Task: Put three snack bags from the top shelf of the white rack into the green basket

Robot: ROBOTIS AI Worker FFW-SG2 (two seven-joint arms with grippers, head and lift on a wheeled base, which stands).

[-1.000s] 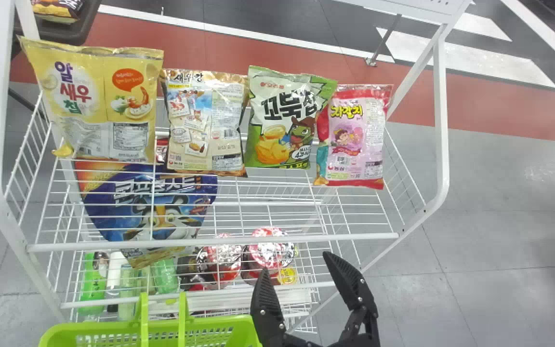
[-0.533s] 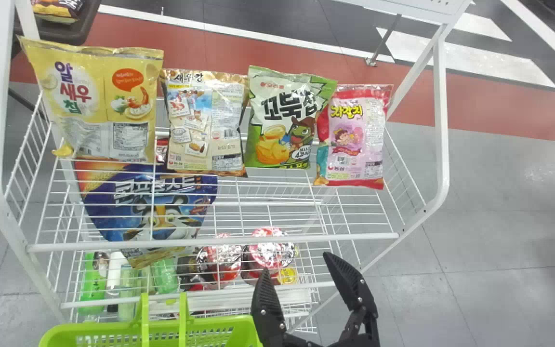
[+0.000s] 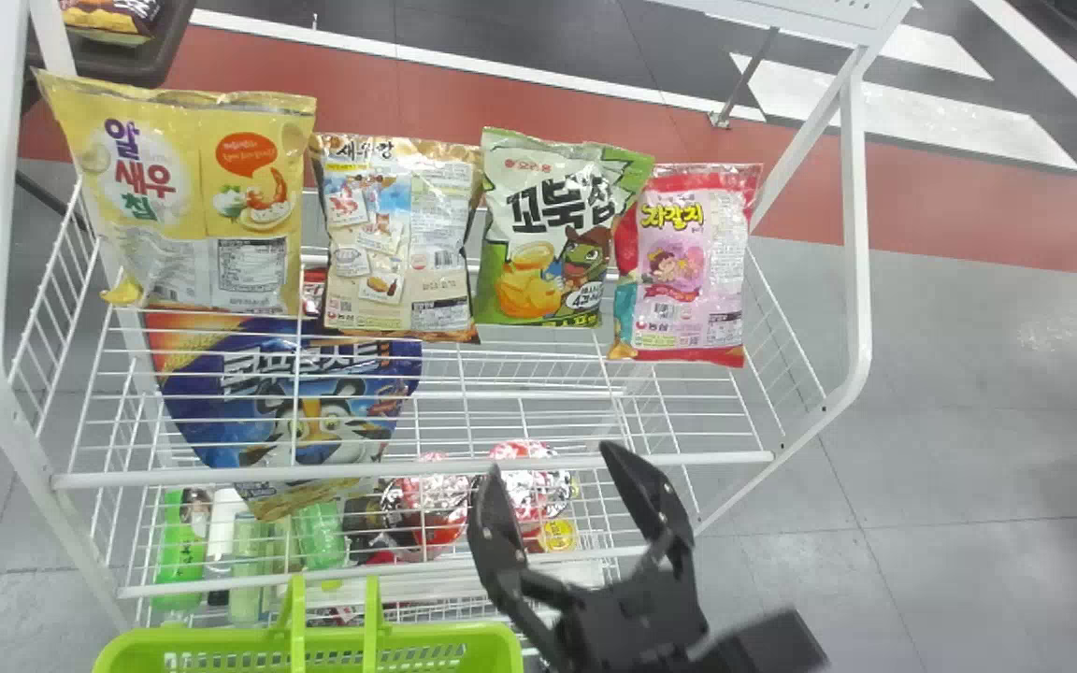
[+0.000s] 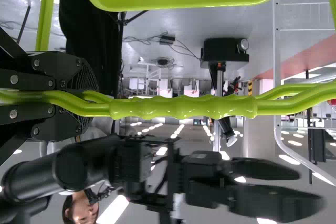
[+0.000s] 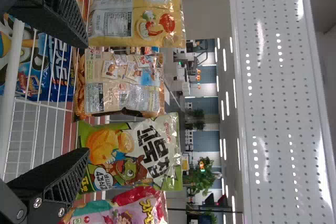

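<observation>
My right gripper [image 3: 550, 460] stands open before the front rail of the white rack [image 3: 408, 472], nothing between its fingers. On the top shelf stand a yellow bag [image 3: 193, 201], a beige bag [image 3: 398, 238], a green-white bag [image 3: 548, 229] and a pink-red bag [image 3: 688, 266]. In the right wrist view the open right gripper [image 5: 87, 98] faces the beige bag [image 5: 122, 83] and green-white bag [image 5: 131, 153], apart from both. The green basket [image 3: 221, 640] is at the head view's bottom edge. In the left wrist view my left gripper [image 4: 86, 100] is shut on its handle [image 4: 184, 107].
A blue bag [image 3: 286, 397] shows through the shelf wires. Below are red-lidded cups [image 3: 426, 500] and green bottles [image 3: 181, 551]. The rack's right upright [image 3: 856, 234] borders the shelf. A perforated white panel [image 5: 278, 93] stands beyond the bags.
The right gripper has moved forward and a little left, toward the rack, still open. The basket has shifted slightly to the right and back toward me. The bags have stayed put.
</observation>
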